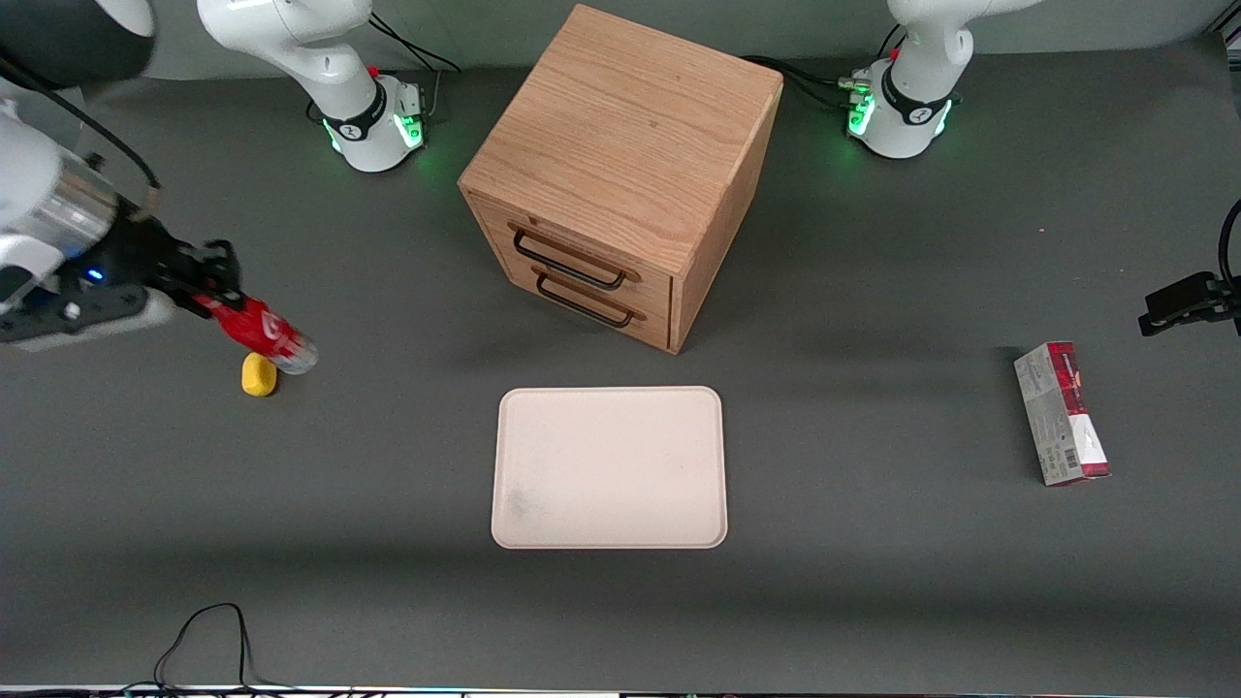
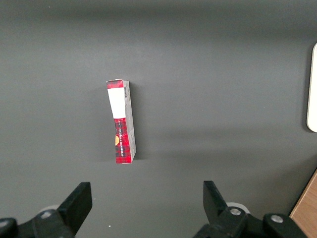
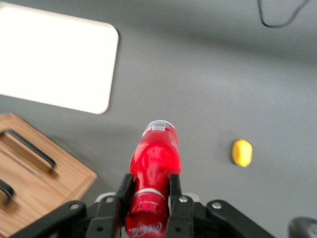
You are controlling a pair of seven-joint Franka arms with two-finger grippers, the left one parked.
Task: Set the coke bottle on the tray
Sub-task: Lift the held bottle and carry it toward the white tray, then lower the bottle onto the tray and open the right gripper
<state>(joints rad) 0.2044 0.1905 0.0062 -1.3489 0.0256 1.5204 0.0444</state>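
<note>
My right gripper [image 1: 208,291] is shut on the coke bottle [image 1: 260,333], a slim red bottle with a clear silvery base. It holds the bottle by its capped end above the table at the working arm's end, tilted with the base pointing down toward the tray. In the right wrist view the fingers [image 3: 124,191] clamp the bottle [image 3: 155,156] at its neck. The cream tray [image 1: 609,467] lies flat on the grey table, nearer to the front camera than the wooden drawer cabinet [image 1: 625,165]; it also shows in the right wrist view [image 3: 54,62].
A small yellow object [image 1: 258,374] lies on the table just below the held bottle; it also shows in the right wrist view [image 3: 241,152]. A red-and-grey carton [image 1: 1061,413] lies toward the parked arm's end. A black cable [image 1: 208,635] loops near the front edge.
</note>
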